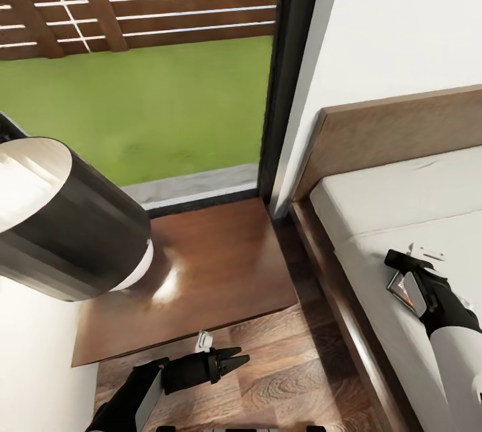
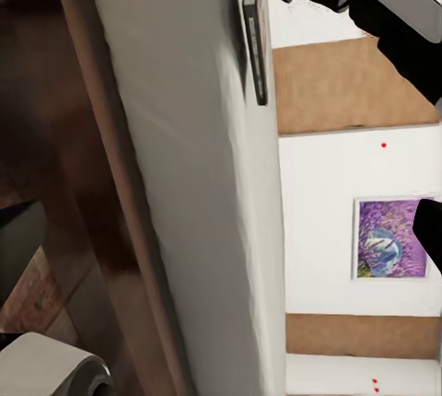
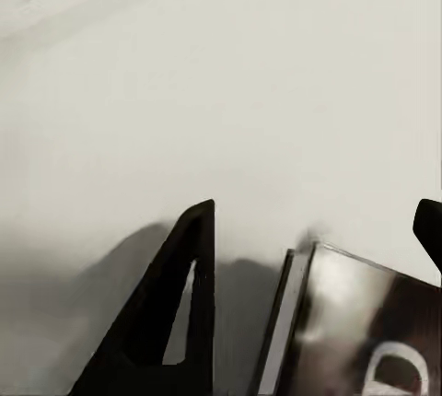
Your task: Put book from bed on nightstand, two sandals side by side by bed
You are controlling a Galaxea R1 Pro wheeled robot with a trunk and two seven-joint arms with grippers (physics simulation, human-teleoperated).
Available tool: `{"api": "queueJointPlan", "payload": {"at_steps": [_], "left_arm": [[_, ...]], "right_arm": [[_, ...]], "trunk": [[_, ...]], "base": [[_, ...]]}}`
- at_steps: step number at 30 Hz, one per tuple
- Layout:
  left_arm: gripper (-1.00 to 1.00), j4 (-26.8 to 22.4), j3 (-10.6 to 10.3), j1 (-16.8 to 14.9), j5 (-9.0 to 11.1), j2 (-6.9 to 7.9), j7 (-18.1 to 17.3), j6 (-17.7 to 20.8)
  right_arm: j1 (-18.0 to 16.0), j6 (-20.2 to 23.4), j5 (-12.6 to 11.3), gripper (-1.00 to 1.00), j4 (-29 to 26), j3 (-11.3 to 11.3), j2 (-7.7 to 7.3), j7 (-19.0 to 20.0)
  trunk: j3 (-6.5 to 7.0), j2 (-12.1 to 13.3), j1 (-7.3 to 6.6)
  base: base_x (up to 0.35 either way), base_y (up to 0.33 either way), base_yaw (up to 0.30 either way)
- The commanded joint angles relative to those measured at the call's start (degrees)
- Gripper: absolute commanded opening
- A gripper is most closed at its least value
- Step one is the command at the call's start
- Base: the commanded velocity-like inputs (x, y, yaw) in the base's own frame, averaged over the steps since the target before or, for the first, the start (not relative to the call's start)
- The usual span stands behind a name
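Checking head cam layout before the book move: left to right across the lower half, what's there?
Left gripper → nightstand → bed frame → book on the mattress → right gripper at the book.

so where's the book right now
In the head view the book lies on the bed, on the mattress near its left edge, right at the right gripper; the nightstand stands beside the bed.

The pale bed (image 1: 402, 204) carries the book (image 1: 402, 286) on its mattress.
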Motion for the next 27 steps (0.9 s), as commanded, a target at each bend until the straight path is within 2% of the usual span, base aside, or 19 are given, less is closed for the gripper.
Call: {"api": "queueJointPlan", "payload": {"at_steps": [1, 27], "left_arm": [[1.0, 0.0, -0.1, 0.0, 0.3, 0.0, -0.1, 0.6], [1.0, 0.0, -0.1, 0.0, 0.3, 0.0, -0.1, 0.6]], "right_arm": [[0.0, 0.4, -0.9, 1.0, 2.1, 0.1, -0.01, -0.2], [0.1, 0.4, -0.9, 1.0, 2.1, 0.1, -0.01, -0.2]], "trunk": [[-0.04, 0.0, 0.0], [-0.04, 0.0, 0.0]], "base": [[0.0, 0.0, 0.137], [-0.013, 0.0, 0.009]]}}
